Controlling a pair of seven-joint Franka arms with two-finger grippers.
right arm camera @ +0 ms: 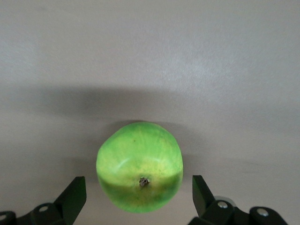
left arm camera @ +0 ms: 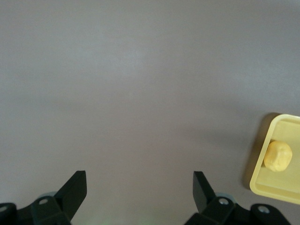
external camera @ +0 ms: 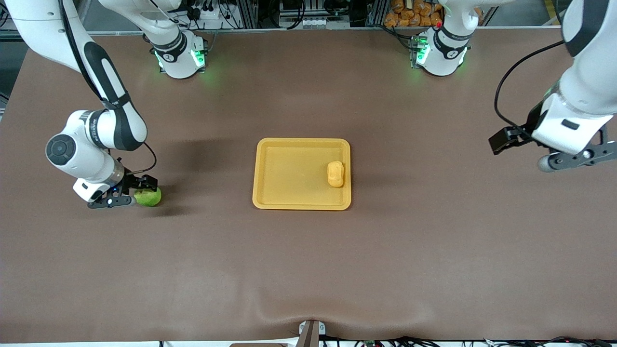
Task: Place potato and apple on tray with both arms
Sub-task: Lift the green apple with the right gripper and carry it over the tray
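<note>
Brown table [external camera: 308, 270]: one tray [external camera: 270, 173], one potato [external camera: 335, 174], one apple [external camera: 149, 196].

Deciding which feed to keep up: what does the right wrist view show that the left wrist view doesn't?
Only the right wrist view shows the apple, on the table between the open right gripper fingers. Only the left wrist view shows the potato lying in the tray, with the open left gripper empty above bare table. Both show the same brown table.
</note>
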